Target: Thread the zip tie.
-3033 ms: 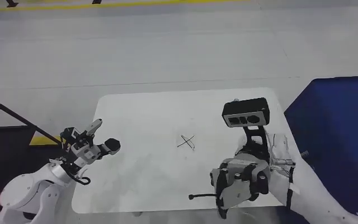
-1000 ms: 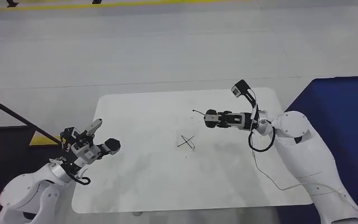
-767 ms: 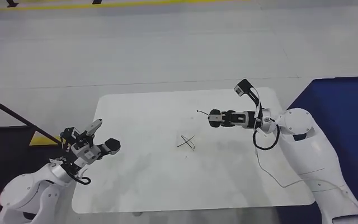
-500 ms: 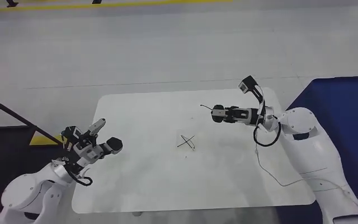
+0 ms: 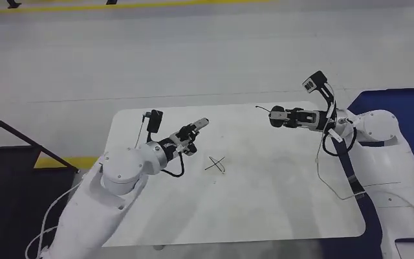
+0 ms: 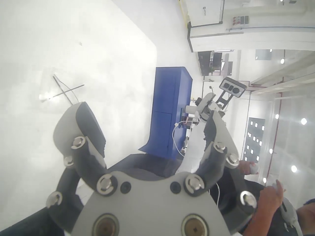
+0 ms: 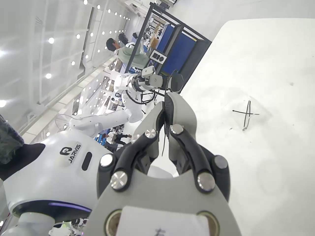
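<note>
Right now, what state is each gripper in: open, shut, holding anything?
Left gripper: open, holding nothing.
Right gripper: shut on a zip tie.

- Only the middle of the zip tie is hidden between the pinched fingers of my right hand; both ends stick out.
- The crossed ties on the table are too small to tell which lies on top.
- One end runs behind a finger of my left hand.
</note>
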Tool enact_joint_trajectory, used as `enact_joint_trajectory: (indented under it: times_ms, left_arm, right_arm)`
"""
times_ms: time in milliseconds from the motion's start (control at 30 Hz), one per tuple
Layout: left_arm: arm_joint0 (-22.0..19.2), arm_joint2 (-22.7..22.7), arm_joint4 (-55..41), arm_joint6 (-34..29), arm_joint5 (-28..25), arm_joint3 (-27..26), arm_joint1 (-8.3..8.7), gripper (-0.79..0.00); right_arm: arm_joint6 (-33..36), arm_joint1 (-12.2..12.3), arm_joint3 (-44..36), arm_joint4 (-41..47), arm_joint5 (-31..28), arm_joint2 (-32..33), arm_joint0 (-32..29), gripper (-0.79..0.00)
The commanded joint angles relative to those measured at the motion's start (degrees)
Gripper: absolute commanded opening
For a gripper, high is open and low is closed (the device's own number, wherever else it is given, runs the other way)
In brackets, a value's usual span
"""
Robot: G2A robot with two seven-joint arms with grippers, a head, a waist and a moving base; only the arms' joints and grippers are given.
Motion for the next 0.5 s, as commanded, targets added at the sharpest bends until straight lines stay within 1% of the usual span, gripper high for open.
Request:
enact_joint_trajectory:
  times_ms: [0, 200, 233, 267, 300, 367, 400, 467]
  left_arm:
    - [1.0, -0.2, -0.1, 0.0, -0.1, -0.5, 0.07, 0.000]
    - [1.0, -0.2, -0.1, 0.0, -0.1, -0.5, 0.07, 0.000]
    - [1.2, 0.6, 0.2, -1.1, 0.9, -0.2, 0.07, 0.000]
    - [0.3, 1.8, 0.7, -2.8, 3.9, 0.3, 0.04, 0.000]
    - [-1.5, 3.4, 1.4, -4.2, 7.9, 0.6, -0.11, 0.000]
    - [-6.5, 8.1, 3.9, -6.6, 13.3, 1.6, -0.76, 0.000]
    - [-9.4, 10.9, 5.2, -6.9, 16.7, 3.2, -1.33, 0.000]
    - [-15.8, 16.3, 4.2, -9.4, 20.3, 7.4, -3.10, 0.000]
  right_arm:
    - [0.0, 0.0, 0.0, 0.0, 0.0, 0.0, 0.0, -0.785]
    - [0.0, 0.0, 0.0, 0.0, 0.0, 0.0, 0.0, -0.785]
    - [0.0, 0.0, 0.0, 0.0, 0.0, 0.0, 0.0, -0.785]
    - [-0.5, 0.0, -0.2, -0.5, 0.4, -0.1, -0.3, -0.785]
    - [-1.5, 0.1, -0.5, -1.7, 0.8, 0.2, -0.4, -0.785]
    - [-3.7, 0.4, -0.1, -3.0, 0.8, 1.5, -0.5, -0.785]
    - [-4.2, 0.5, 0.3, -3.1, 1.2, 2.1, -0.4, -0.785]
    - [-4.8, 0.8, 1.2, -3.1, 1.9, 3.2, -0.1, -0.785]
